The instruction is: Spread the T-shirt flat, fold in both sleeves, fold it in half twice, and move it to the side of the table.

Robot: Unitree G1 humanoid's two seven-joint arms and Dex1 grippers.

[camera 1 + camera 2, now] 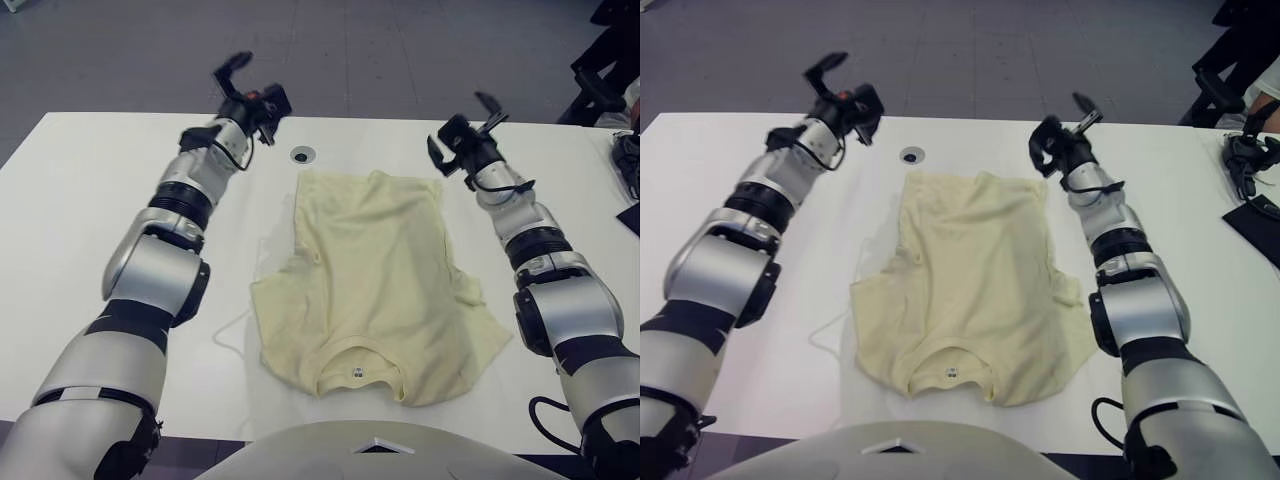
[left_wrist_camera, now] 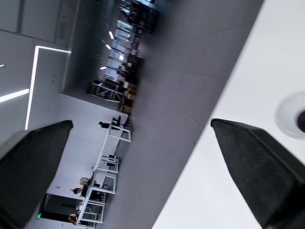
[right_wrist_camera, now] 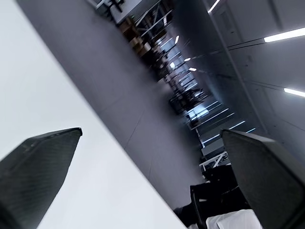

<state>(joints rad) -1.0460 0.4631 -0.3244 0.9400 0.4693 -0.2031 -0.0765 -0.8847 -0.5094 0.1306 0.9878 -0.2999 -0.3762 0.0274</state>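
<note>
Yellow T-shirt (image 1: 375, 280), sleeves (image 1: 278, 305) visible on both sides

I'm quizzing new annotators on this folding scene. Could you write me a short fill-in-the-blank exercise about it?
1. The left claw and right claw are both ____ and hold nothing.
2. The collar of the T-shirt points ____ the robot.
3. The grommet in the table lies nearer the ____ claw.

Missing words: open; toward; left.
</note>
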